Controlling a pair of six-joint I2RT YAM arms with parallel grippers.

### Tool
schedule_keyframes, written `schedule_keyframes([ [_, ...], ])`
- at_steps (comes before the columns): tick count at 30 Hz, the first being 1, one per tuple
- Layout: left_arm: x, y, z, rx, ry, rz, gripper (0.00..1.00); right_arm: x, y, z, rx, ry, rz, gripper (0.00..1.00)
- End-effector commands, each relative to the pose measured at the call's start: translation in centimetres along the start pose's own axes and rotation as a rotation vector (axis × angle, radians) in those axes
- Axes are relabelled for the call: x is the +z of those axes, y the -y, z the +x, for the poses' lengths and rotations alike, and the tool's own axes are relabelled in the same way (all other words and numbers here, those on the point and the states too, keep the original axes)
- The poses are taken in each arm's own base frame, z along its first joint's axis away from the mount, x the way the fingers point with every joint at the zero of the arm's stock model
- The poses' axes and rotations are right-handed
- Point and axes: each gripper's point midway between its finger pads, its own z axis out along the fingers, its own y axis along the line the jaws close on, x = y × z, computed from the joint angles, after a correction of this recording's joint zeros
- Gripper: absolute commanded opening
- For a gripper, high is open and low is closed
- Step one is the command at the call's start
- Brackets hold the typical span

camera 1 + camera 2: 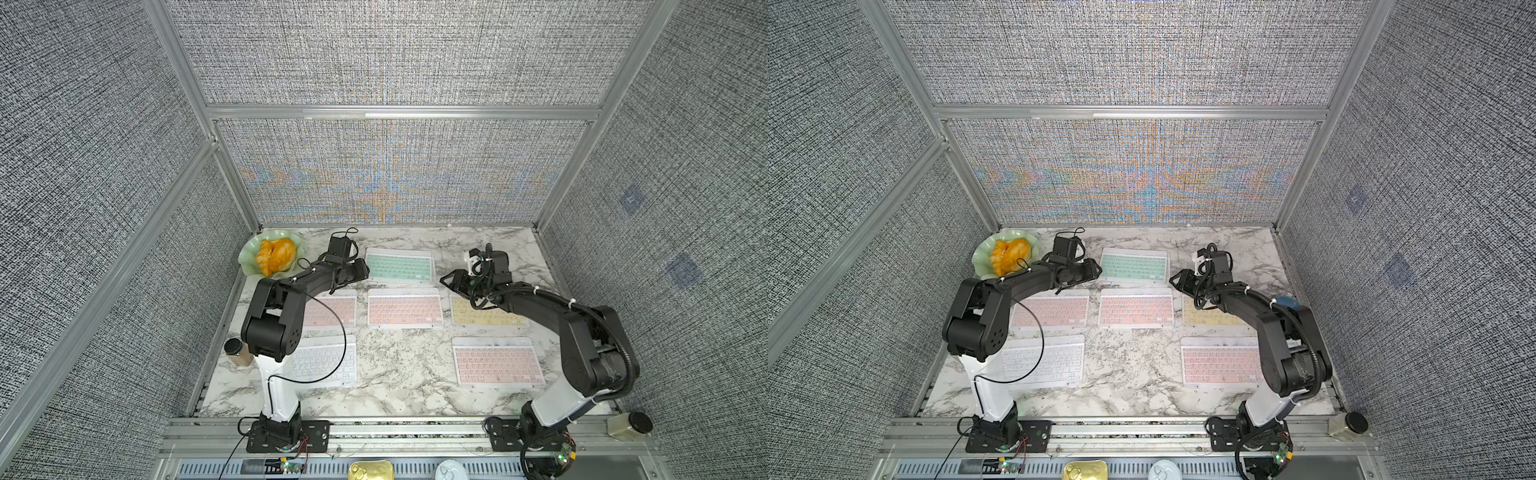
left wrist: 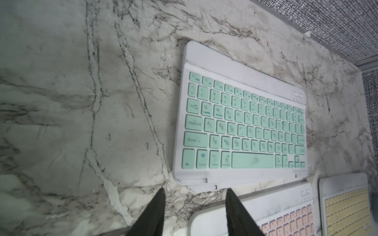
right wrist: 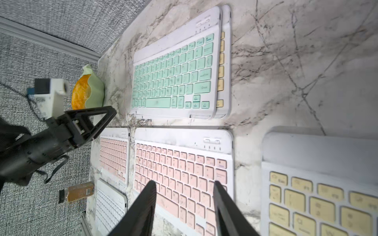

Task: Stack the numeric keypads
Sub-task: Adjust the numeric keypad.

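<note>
**While both grippers stand open and empty, one keypad already lies on another**

As I look down on the marble table, the mint keypad lies at the far side, flat on top of a yellow keypad. Of the lower one only a narrow strip of yellow keys shows at the right end, in the right wrist view.

The other five lie single and flat, apart from each other. In the middle row there are the left pink keypad, partly under the left arm, the central pink keypad, and the second yellow keypad, partly under the right arm. In the near row the white keypad is at the left and the front pink keypad at the right.

The left gripper is just beside the near left corner of the mint keypad. Its fingers are apart with only marble and a corner of the central pink keypad, flat on the table, in view between them, so it holds nothing. The right gripper hangs near the right end of the central pink keypad, its fingers also apart and empty
</note>
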Motion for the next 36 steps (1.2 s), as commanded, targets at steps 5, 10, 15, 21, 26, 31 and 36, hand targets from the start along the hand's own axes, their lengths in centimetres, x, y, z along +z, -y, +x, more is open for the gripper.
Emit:
schedule_keyframes([
  [5,2.8,-0.8,0.5,0.030,-0.056,-0.011,0.49,-0.7,0.4,2.1,0.001,-0.022,0.028,0.50],
  [10,3.4,-0.9,0.9,0.029,-0.072,0.000,0.49,-0.7,0.8,2.9,-0.001,-0.037,0.037,0.50],
  [15,3.3,-0.1,0.9,0.029,-0.076,0.043,0.49,-0.4,1.3,3.3,0.002,-0.050,0.049,0.50],
  [21,3.1,0.4,1.1,0.023,-0.080,0.062,0.49,-0.1,1.8,3.6,0.010,-0.056,0.057,0.50],
  [26,2.7,1.2,0.4,0.015,-0.065,0.090,0.49,0.0,2.1,3.9,0.019,-0.059,0.062,0.50],
  [31,2.5,1.4,0.4,0.011,-0.068,0.097,0.49,0.0,2.3,4.0,0.022,-0.058,0.069,0.50],
  [36,2.4,0.4,1.1,0.004,-0.085,0.053,0.48,-0.2,2.4,3.7,0.015,-0.054,0.088,0.50],
])
